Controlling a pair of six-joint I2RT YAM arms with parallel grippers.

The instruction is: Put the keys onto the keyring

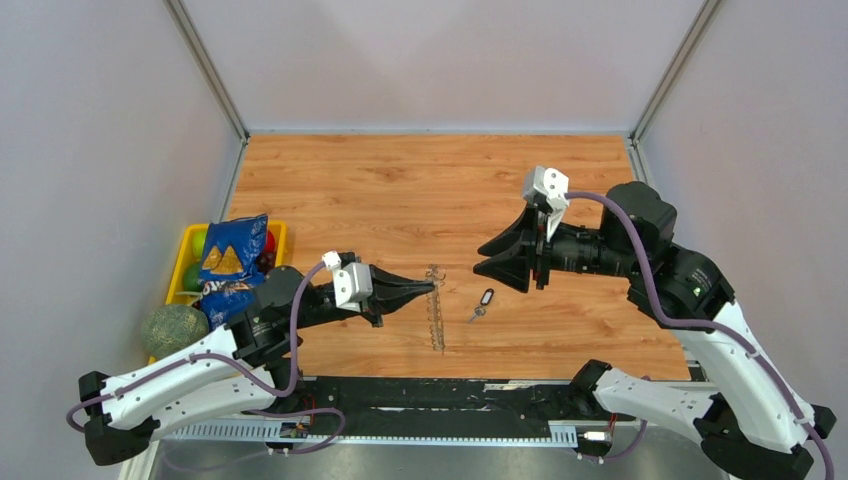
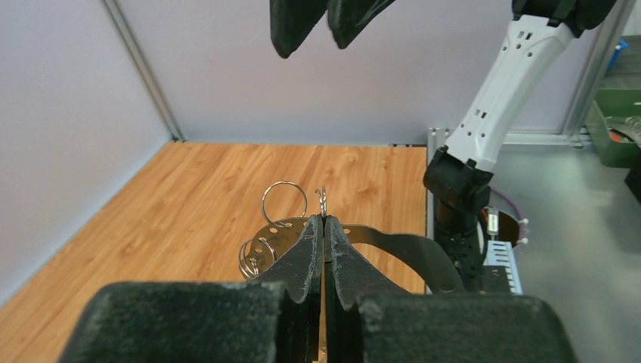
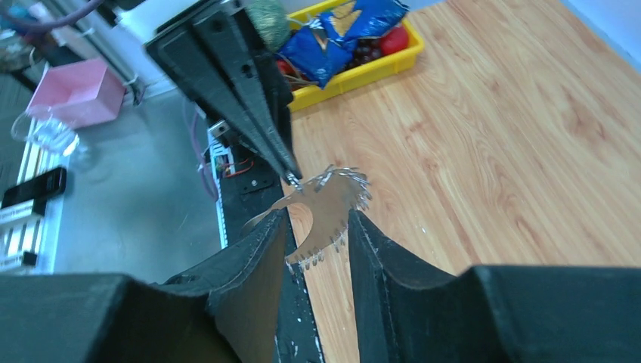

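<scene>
The keyring [image 1: 436, 312] is a thin grey metal hoop with small rings along its rim. My left gripper [image 1: 428, 288] is shut on its upper edge and holds it upright high above the table. In the left wrist view my closed fingertips [image 2: 323, 221] pinch the keyring [image 2: 276, 231]. A tiny key [image 1: 482, 302] with a black head lies on the wood just right of the hoop. My right gripper [image 1: 482, 258] is open and empty, hovering above and right of the key. In the right wrist view the keyring [image 3: 326, 203] shows between its spread fingers [image 3: 257, 265].
A yellow bin [image 1: 187, 248] with a blue chip bag [image 1: 230, 262] and fruit stands at the table's left edge, with a green round thing [image 1: 172, 328] in front. Grey walls close three sides. A black rail [image 1: 450, 395] runs along the near edge.
</scene>
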